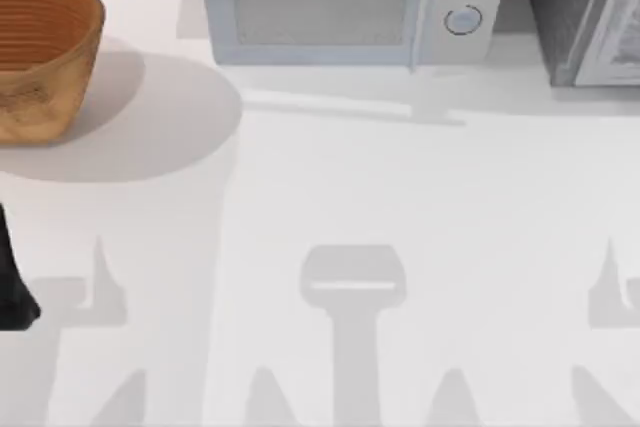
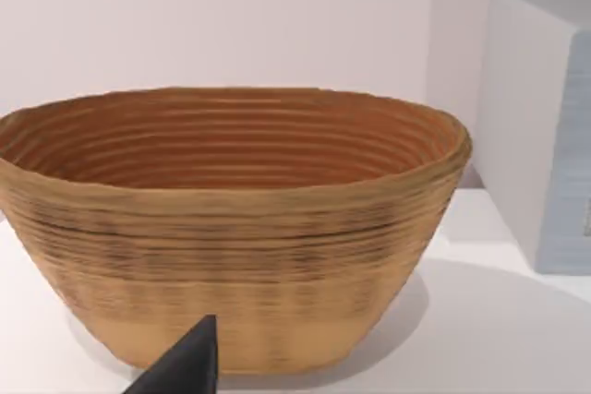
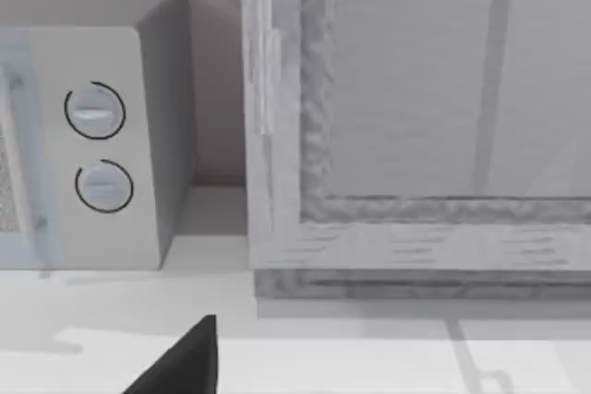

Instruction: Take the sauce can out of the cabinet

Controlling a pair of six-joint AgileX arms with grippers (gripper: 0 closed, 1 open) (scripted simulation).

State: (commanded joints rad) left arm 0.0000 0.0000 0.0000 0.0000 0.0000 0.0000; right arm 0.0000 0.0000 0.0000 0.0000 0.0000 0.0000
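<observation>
The right gripper looks toward the cabinet, the nearer arm for it; I cannot tell its fingers; the left gripper faces the woven basket; the cabinet door stands closed, so the sauce can is probably inside.

The round brown woven basket has a rough, ribbed surface of coiled fibre, with a matt look. The pale blue-grey box-shaped microwave looks like smooth matt plastic, and its two round knobs have a light shine. The large grey speckled cabinet has a grainy, stone-like frame around a smoother, lighter grey panel door, and the white table is smooth and matt.
</observation>
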